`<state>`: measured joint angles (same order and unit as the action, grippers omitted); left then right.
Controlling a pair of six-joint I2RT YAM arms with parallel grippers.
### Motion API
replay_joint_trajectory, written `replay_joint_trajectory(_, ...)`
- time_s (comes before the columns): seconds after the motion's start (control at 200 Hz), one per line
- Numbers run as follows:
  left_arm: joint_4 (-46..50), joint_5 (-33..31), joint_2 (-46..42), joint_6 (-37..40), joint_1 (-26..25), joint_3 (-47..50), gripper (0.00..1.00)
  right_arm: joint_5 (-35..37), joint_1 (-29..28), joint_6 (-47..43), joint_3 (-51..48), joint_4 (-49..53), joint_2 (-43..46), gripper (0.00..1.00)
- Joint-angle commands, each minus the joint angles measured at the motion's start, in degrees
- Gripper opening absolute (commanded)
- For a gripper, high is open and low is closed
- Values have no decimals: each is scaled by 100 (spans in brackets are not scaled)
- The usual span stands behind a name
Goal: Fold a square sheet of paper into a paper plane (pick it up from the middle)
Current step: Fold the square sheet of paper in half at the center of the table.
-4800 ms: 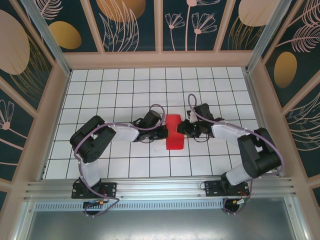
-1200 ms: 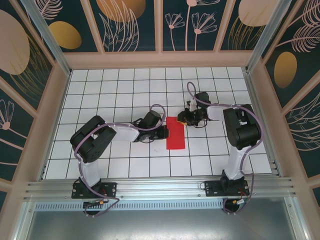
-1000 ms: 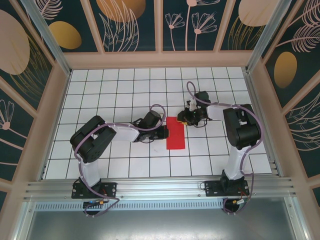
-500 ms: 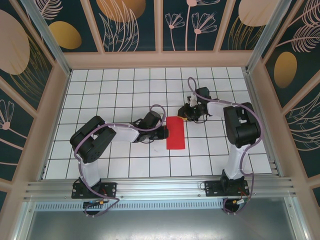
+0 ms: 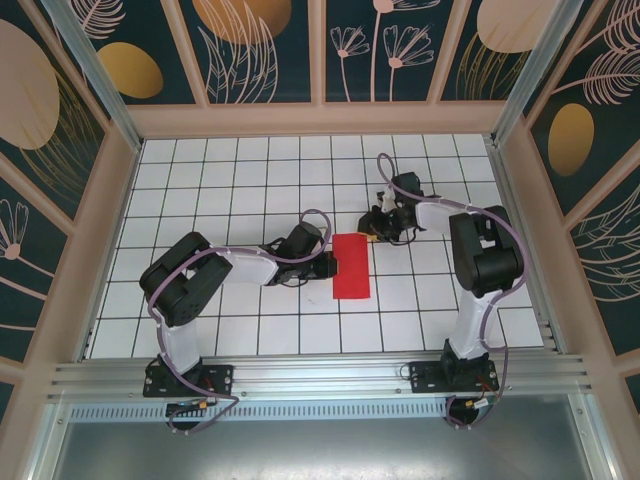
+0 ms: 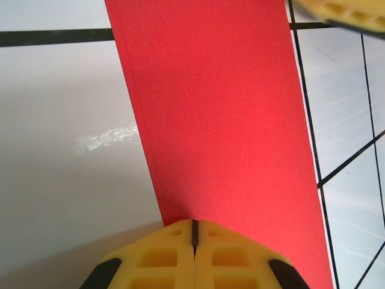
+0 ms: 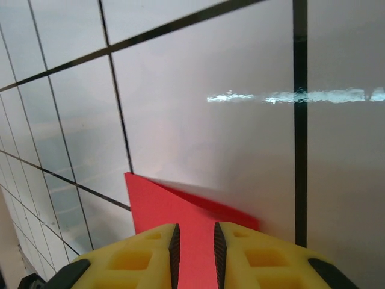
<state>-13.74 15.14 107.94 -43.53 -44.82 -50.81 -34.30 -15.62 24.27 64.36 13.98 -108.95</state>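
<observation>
The square sheet of paper [image 5: 351, 266] lies on the white grid table as a folded red strip, longer than wide. My left gripper [image 5: 333, 265] is shut, its yellow tips [image 6: 194, 221] resting on the strip's left edge [image 6: 222, 108]. My right gripper [image 5: 373, 232] is at the strip's far right corner. Its jaws [image 7: 194, 229] stand a narrow gap apart. The red corner [image 7: 156, 205] shows through that gap, slightly raised off the table with a shadow under it. I cannot see the pads pinching it.
Wooden frame walls [image 5: 320, 118] ring the gridded table [image 5: 230, 170]. A yellow fingertip [image 6: 349, 12] of the right gripper shows at the top right of the left wrist view. Open tiles lie behind and to both sides of the paper.
The right gripper has shifted a little toward the far side and its wrist has swung back. The paper and the left gripper have stayed put over the last second.
</observation>
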Motion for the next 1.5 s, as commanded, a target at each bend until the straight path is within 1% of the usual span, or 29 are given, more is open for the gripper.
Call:
replay_joint_trajectory(0.0,1029,-360,265,90,-8,265,0,142,-42,-44,106,218,401,26)
replay_joint_trajectory(0.185,1040,-353,258,103,-9,238,0,40,-130,87,71,-27,73,26)
replay_joint_trajectory(0.32,1040,-352,249,100,-9,257,0,93,-131,113,59,-156,-229,26)
replay_joint_trajectory(0.53,992,-351,262,84,-7,284,0,255,-122,21,91,-7,-356,26)
replay_joint_trajectory(0.635,991,-364,259,90,-9,268,0,207,-107,-36,180,147,-157,26)
replay_joint_trajectory(0.751,971,-353,240,77,-8,261,0,114,-120,-49,113,247,377,27)
replay_joint_trajectory(0.906,987,-371,231,87,-3,220,0,12,-259,226,-690,-147,1004,27)
replay_joint_trajectory(1.031,971,-352,232,77,-7,217,0,158,-413,301,-1086,-247,1061,27)
replay_joint_trajectory(1.126,1001,-371,218,103,-4,219,0,-30,-495,362,-1384,-549,995,27)
replay_joint_trajectory(1.226,991,-389,183,83,-5,260,0,187,-509,337,-1508,-535,837,27)
replay_joint_trajectory(1.336,954,-366,183,71,-9,280,0,251,-512,263,-1527,-446,691,27)
replay_joint_trajectory(1.411,961,-389,179,81,-7,290,0,227,-512,255,-1506,-368,847,27)
replay_joint_trajectory(1.496,954,-398,170,70,-9,293,0,114,-523,269,-1543,-365,1261,28)
